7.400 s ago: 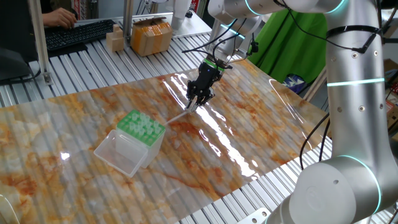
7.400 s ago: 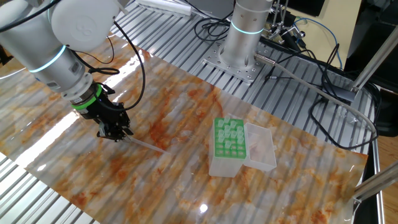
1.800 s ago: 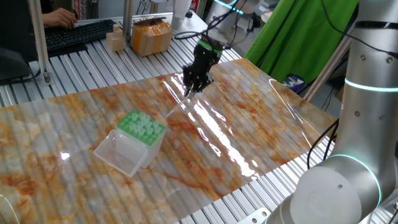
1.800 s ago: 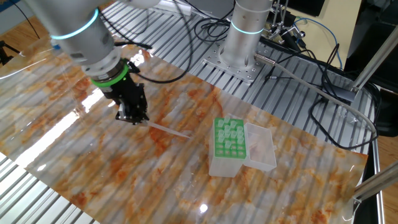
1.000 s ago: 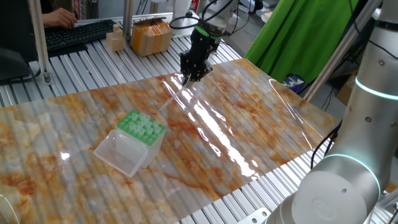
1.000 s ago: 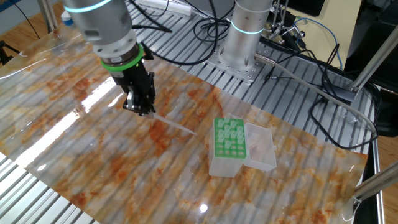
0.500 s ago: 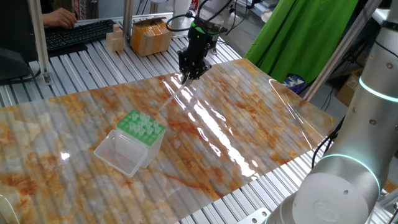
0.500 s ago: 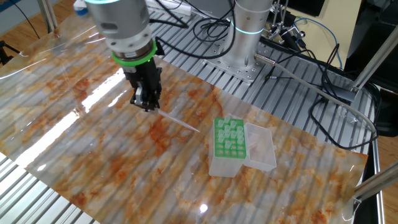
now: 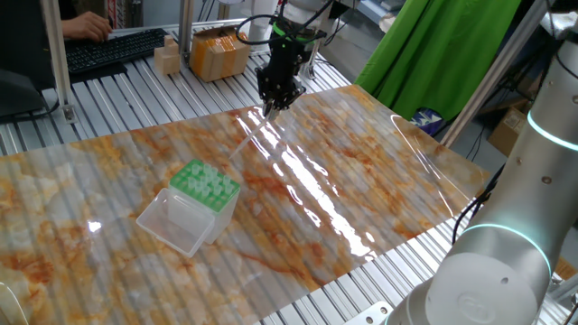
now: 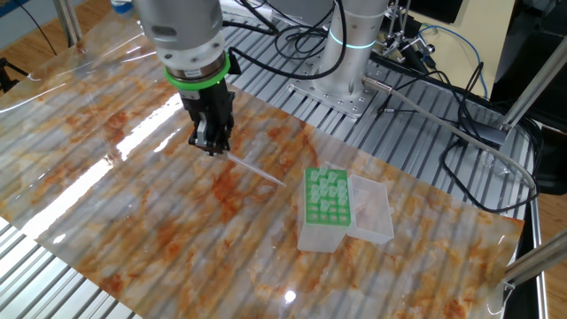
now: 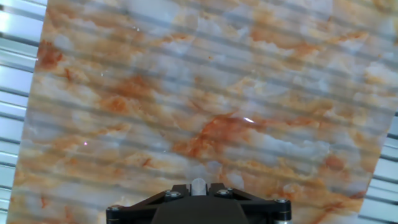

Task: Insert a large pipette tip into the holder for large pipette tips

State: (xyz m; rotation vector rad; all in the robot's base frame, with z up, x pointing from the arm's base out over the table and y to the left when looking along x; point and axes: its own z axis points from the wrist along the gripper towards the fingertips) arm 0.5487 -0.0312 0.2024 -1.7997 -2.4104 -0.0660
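My end effector point(image 10: 213, 148) clamped on the large pipette tip point(image 10: 257, 171), above the desk point(image 10: 133, 221). Tip slants down toward 4 o'clock. Holder for large pipette tips point(image 10: 327, 206) further at 4 o'clock, apart.

Silver-grey arm point(image 10: 182, 27), glowing cyan joint rings, green wrist band, black jaws, black cables.
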